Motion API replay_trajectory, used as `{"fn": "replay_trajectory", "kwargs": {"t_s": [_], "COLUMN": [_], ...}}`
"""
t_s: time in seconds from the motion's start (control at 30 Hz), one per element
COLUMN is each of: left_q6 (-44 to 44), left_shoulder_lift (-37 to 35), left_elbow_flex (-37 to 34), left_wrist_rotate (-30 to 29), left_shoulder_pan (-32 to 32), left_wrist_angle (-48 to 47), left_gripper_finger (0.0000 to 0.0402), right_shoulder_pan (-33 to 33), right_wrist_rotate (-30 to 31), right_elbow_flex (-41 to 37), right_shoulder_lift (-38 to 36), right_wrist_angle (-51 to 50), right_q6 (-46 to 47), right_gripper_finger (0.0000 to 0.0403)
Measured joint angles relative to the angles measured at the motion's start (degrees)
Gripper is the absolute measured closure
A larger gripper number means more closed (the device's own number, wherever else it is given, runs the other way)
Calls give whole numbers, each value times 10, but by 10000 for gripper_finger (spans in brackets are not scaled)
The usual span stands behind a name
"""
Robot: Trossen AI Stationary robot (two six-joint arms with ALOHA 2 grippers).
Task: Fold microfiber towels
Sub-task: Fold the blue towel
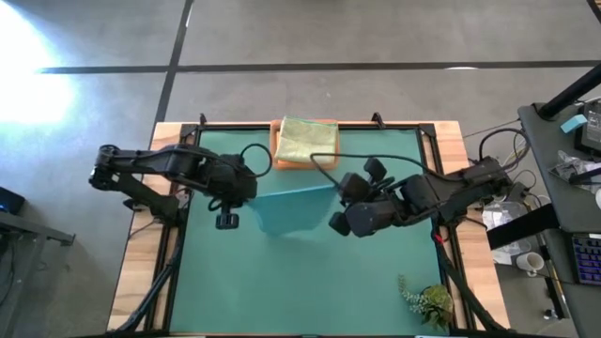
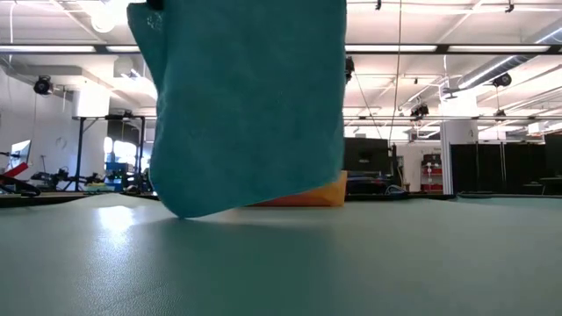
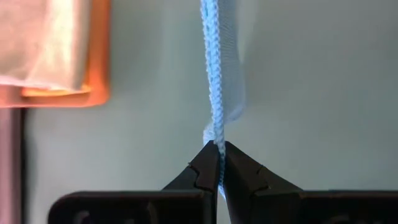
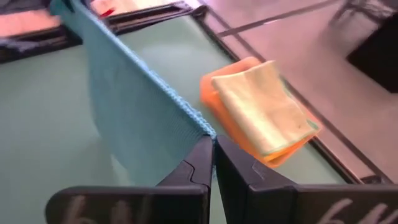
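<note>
Teal towel (image 1: 293,208) hangs above the mat (image 1: 310,282), your left gripper (image 3: 217,149) and right gripper (image 4: 212,142) each clamped on an upper corner, stretching it flat for folding, pale green towel (image 1: 308,140) already stacked behind.

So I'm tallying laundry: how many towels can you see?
2: a teal towel held up between both grippers, and a pale green towel lying in an orange tray at the table's far edge. More may be hidden in that tray.

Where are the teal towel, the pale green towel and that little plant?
teal towel (image 2: 250,105), low view, middle of hanging cloth.
pale green towel (image 1: 307,141), high view, its top face.
plant (image 1: 427,300), high view, its leaves.
</note>
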Motion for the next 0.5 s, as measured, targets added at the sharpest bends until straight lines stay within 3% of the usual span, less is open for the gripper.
{"fn": "replay_trajectory", "kwargs": {"t_s": [0.23, 0.5], "left_q6": [72, 167], "left_shoulder_lift": [3, 6], "left_elbow_flex": [3, 38], "left_wrist_rotate": [-35, -238], "left_shoulder_pan": [0, 1], "left_wrist_angle": [-21, -20], "left_gripper_finger": [401, 401], "right_shoulder_pan": [-6, -29], "right_wrist_rotate": [12, 91], "right_elbow_flex": [-1, -8], "right_shoulder_lift": [0, 16], "right_wrist_angle": [9, 5], "right_q6": [19, 14], "right_gripper_finger": [394, 394]}}
